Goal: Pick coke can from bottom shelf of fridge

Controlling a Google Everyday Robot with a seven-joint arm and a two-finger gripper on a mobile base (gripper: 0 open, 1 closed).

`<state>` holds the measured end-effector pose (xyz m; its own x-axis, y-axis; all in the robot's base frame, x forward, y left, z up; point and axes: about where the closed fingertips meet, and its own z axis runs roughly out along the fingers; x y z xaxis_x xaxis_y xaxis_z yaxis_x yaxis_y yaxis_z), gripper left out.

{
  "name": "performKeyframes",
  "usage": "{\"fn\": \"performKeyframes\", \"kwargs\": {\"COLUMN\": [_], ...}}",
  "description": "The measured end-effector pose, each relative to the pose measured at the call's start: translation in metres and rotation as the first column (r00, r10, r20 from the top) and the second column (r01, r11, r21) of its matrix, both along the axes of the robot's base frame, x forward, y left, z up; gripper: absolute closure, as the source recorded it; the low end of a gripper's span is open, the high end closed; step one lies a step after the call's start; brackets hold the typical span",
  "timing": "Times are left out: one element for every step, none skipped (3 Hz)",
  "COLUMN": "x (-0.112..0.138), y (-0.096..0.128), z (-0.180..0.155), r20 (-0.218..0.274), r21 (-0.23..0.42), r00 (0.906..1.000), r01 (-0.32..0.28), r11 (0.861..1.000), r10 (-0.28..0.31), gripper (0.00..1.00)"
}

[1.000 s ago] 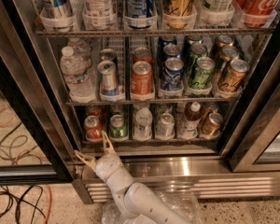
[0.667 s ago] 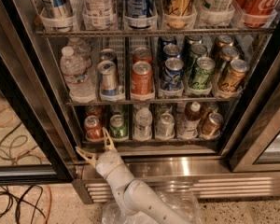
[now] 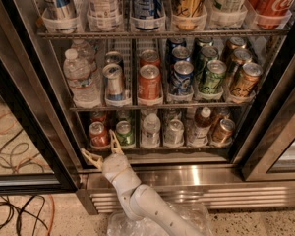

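The red, silver-topped coke can (image 3: 97, 134) sits just above the cream gripper (image 3: 103, 150) before the steel-grey fridge (image 3: 201, 175).

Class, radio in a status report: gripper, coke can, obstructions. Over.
Gripper open, just below the coke can. Can not gripped, leftmost on bottom shelf. Green can close beside it.

The coke can (image 3: 98, 133) is small and red with a silver top. It stands upright at the far left end of the bottom shelf (image 3: 157, 147), the lowest wire rack, inside a clear plastic tray. The fridge (image 3: 196, 175) is stainless steel with a slatted base below that rack. My gripper (image 3: 97, 142) is just in front of the can, fingers spread apart.
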<state>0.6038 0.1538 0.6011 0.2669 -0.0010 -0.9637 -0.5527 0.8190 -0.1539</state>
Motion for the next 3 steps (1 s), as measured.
{"fn": "performKeyframes", "kwargs": {"x": [0.015, 0.022, 0.030], "y": [0.010, 0.011, 0.007], "z": [-0.001, -0.003, -0.004], "r20": [-0.001, -0.004, -0.004], "r21": [-0.022, -0.025, -0.017], "r00": [0.9996, 0.9997, 1.0000], "r01": [-0.029, -0.024, 0.006], "r11": [0.999, 0.999, 1.000], "r10": [0.029, 0.023, -0.006], "gripper": [0.26, 0.27, 0.27]}}
